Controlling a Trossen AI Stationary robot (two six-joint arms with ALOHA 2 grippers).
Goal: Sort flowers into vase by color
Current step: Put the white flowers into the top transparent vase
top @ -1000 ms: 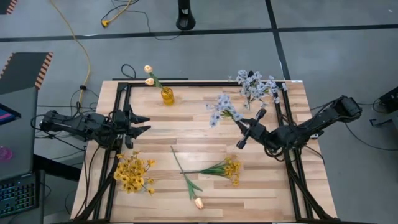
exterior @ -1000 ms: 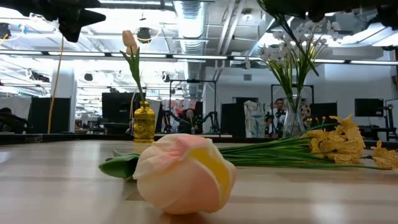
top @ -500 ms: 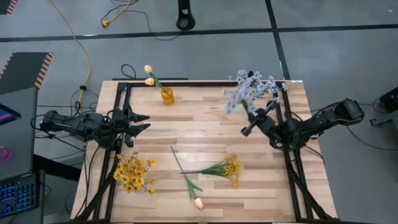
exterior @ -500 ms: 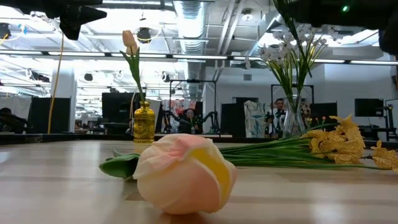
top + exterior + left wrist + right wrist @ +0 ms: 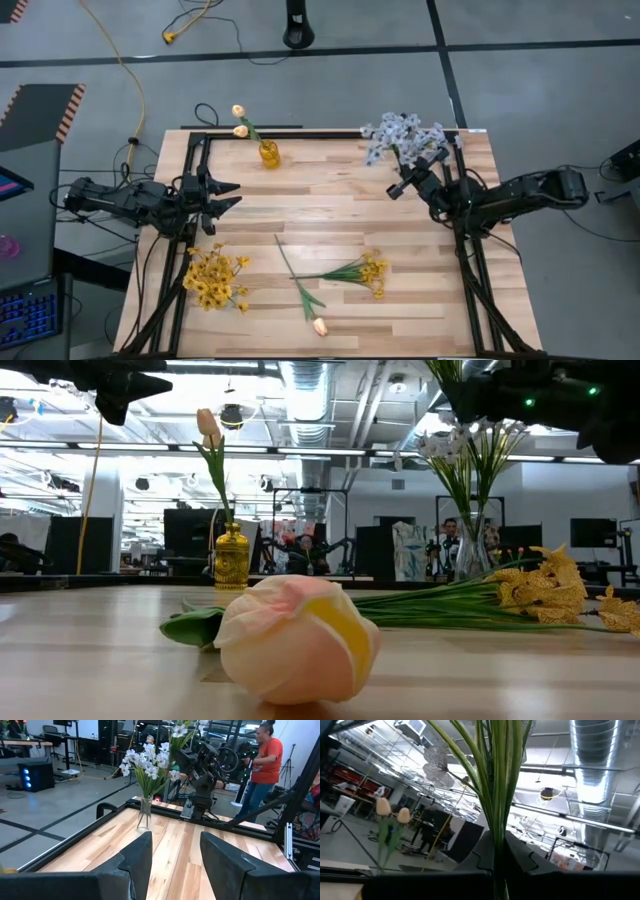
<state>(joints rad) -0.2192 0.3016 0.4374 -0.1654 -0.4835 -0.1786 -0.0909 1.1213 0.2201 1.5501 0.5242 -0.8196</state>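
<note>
On the wooden worktop [image 5: 330, 215], seen from above, the right pincer [image 5: 412, 176] is found toward two o'clock, pressed together on the green stems of a pale blue-white spray [image 5: 385, 135]; the stems are seen clamped between its dark fingers [image 5: 520, 857] in the right wrist view. The held spray's blossoms lie over a bunch of the same blue-white flowers [image 5: 425, 135] standing in a clear glass vase [image 5: 144, 814] near the worktop's one o'clock corner; whether the held stems have entered the vase cannot be told. The left pincer [image 5: 227, 198] is held at nine o'clock, above the worktop's left side, with its fingers [image 5: 225, 857] spread and nothing between them.

At eleven o'clock a small amber vase [image 5: 269, 154] is seen with two peach-cream buds [image 5: 239, 120] standing in it. A cluster of yellow blossoms [image 5: 214, 277] lies at seven o'clock. A yellow sprig [image 5: 360, 270] lies near five o'clock, its stem pointing toward the centre. A single peach-cream tulip [image 5: 319, 325] lies at six o'clock close to the near edge, its long stem running up toward the centre.

A person [image 5: 262, 762] in an orange top is seen beyond the worktop in the left wrist view
</note>
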